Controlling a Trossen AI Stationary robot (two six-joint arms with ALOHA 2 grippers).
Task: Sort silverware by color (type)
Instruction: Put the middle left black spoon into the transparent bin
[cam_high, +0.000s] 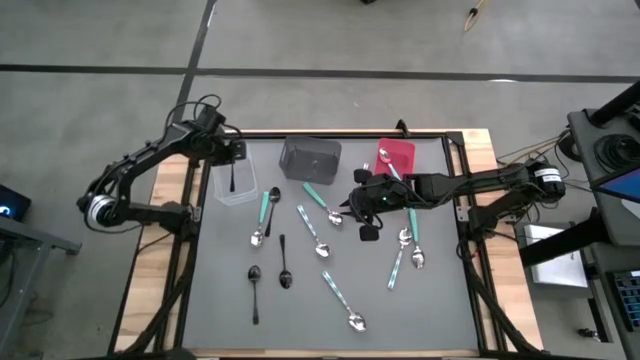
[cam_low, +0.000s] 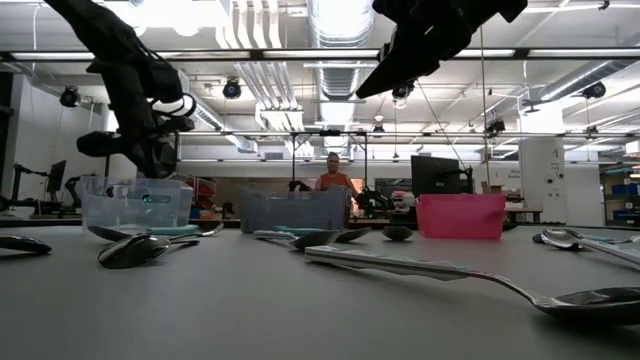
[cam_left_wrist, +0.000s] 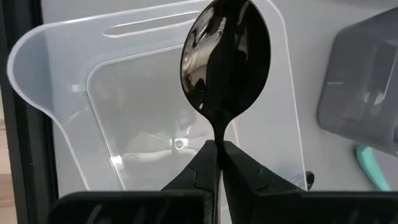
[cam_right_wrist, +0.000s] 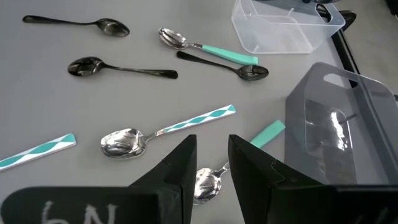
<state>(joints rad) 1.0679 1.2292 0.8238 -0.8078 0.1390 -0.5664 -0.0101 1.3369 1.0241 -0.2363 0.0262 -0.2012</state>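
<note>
My left gripper (cam_left_wrist: 219, 146) is shut on an all-black spoon (cam_left_wrist: 225, 56) over the clear bin (cam_left_wrist: 74, 74), at the table's far left (cam_high: 222, 190). My right gripper (cam_right_wrist: 212, 152) is open and hovers mid-table (cam_high: 355, 210), touching nothing, over a teal-handled spoon (cam_right_wrist: 205, 182) lying flat beside the dark grey bin (cam_right_wrist: 336, 130). Other spoons lie flat on the grey mat: black ones (cam_high: 284, 265), (cam_high: 254, 290), (cam_high: 272, 205) and several teal-handled ones, among them (cam_high: 312, 230), (cam_high: 343, 300), (cam_high: 413, 235). One silver spoon (cam_high: 388, 160) lies in the red bin (cam_high: 400, 150). My left gripper pinches the black spoon at the thin neck (cam_left_wrist: 219, 130), just behind the bowl, between its two fingertips (cam_left_wrist: 202, 158). The bowl sticks out to the far side of the fingertips, across their line. The spoon is lifted clear, with its bowl over the inside of the clear bin.
Three bins stand in a row along the mat's far edge: clear (cam_low: 135, 205), dark grey (cam_high: 310, 157) and red (cam_low: 460, 215). Loose spoons are scattered over the mat's middle and near part. A person (cam_low: 333, 175) stands far off in the room behind the table.
</note>
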